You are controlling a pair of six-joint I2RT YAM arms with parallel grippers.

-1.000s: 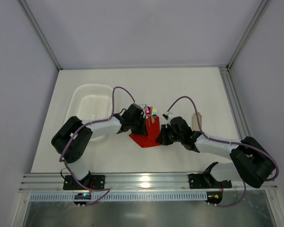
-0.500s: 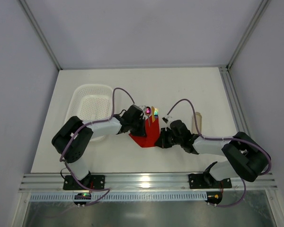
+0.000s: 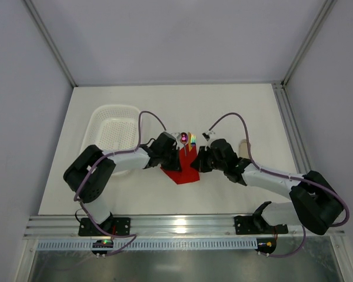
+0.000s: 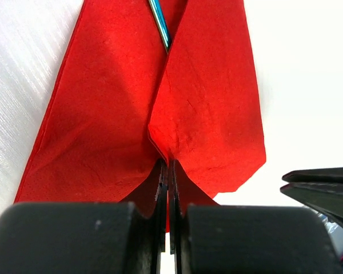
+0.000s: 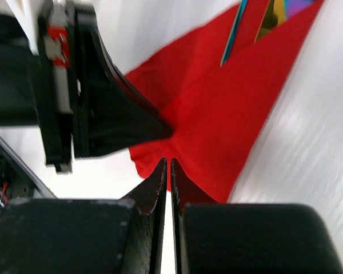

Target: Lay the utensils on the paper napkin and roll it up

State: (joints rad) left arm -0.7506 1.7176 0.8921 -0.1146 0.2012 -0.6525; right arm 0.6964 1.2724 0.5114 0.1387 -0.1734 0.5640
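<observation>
White tabletop bears the paper napkin, folded over the utensils; left gripper clamps a napkin flap, right gripper is empty above it. Best rolled tightly, evenly.

One red napkin, one spoon, one fork (both iridescent), one white basket, one beige tray.

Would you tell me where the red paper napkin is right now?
In the top view, the paper napkin lies near the middle of the table, between the left gripper and right gripper, right of the white basket.
</observation>
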